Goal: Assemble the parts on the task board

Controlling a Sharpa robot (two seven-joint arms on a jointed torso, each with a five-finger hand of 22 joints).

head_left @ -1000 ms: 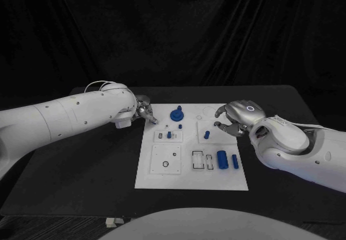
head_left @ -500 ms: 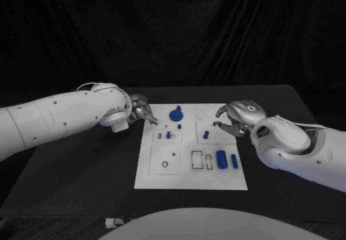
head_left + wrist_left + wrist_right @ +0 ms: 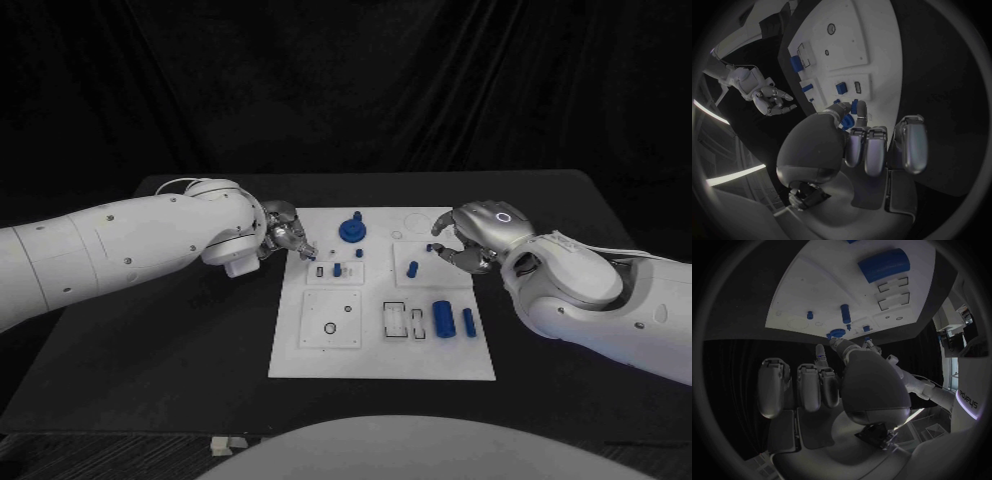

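Note:
The white task board point(image 3: 382, 350) lies mid-table. On it stand a blue knob point(image 3: 353, 231), a short peg point(image 3: 414, 268), small pieces point(image 3: 338, 270) and two blue cylinders point(image 3: 444, 318). My left hand point(image 3: 289, 236) hovers over the board's far left corner. Its thumb and one finger pinch a small blue part point(image 3: 853, 106) and the other fingers are curled. My right hand point(image 3: 469, 238) hangs over the board's far right edge, fingers curled in, with nothing seen in it. A small blue peg lies just beyond its thumb.
A square plate with a round hole point(image 3: 332, 326) and two empty rectangular slots point(image 3: 395, 318) take up the board's near half. Black table point(image 3: 173, 340) surrounds the board on every side. My right forearm point(image 3: 591, 300) lies along the board's right side.
My left hand has risen a little and shifted slightly sideways, still at the board's far left corner. The right hand has stayed put.

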